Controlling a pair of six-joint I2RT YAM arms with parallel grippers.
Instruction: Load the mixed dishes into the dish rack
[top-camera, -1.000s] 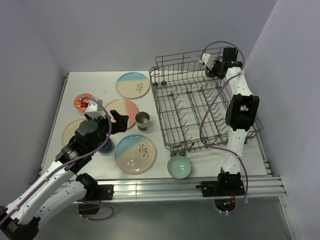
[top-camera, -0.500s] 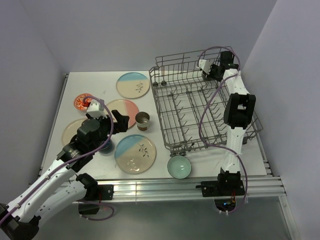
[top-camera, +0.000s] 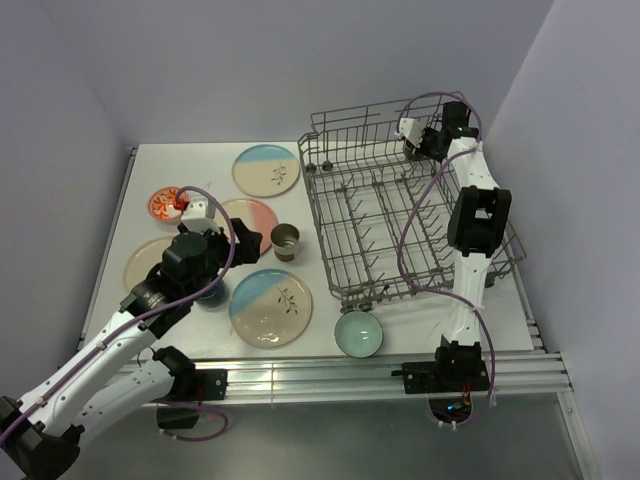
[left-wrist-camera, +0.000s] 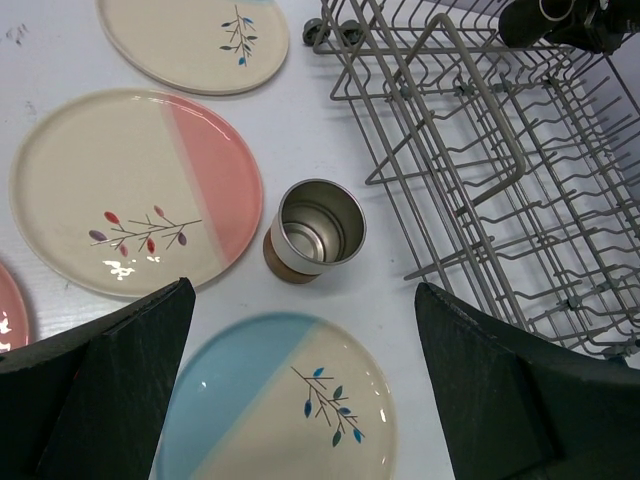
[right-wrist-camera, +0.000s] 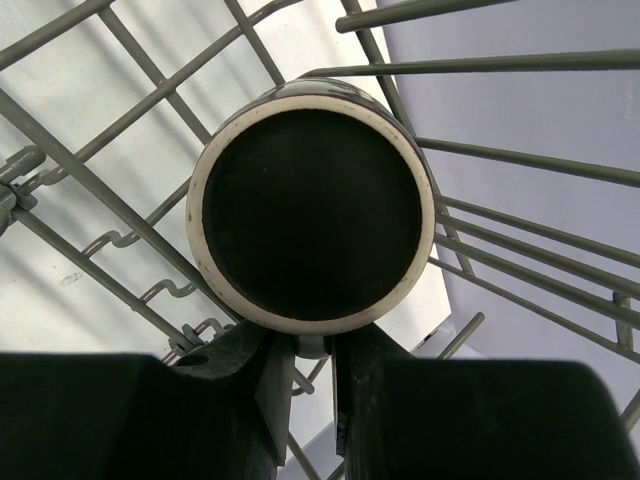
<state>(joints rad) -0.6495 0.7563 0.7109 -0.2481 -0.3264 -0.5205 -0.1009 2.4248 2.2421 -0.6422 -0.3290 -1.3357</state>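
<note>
Seen from above, the left pincer (top-camera: 243, 241) hovers just left of the brown mug (top-camera: 286, 241). The mug stands upright on the counter (top-camera: 200, 165) beside the dish rack (top-camera: 313, 205), while the right pincer (top-camera: 424, 137) sits at the rack's far right corner. In the left wrist view that pincer is spread wide. The mug lies ahead, centred between its fingers (left-wrist-camera: 110, 390), mouth up, between the pink-half plate (left-wrist-camera: 130, 190) and the blue-half plate (left-wrist-camera: 285, 400), so the left arm is judged nearer. In the right wrist view the right pincer pinches the handle of the dark-blue mug (right-wrist-camera: 312, 200), base toward the camera, among the rack wires. No writing is legible.
</note>
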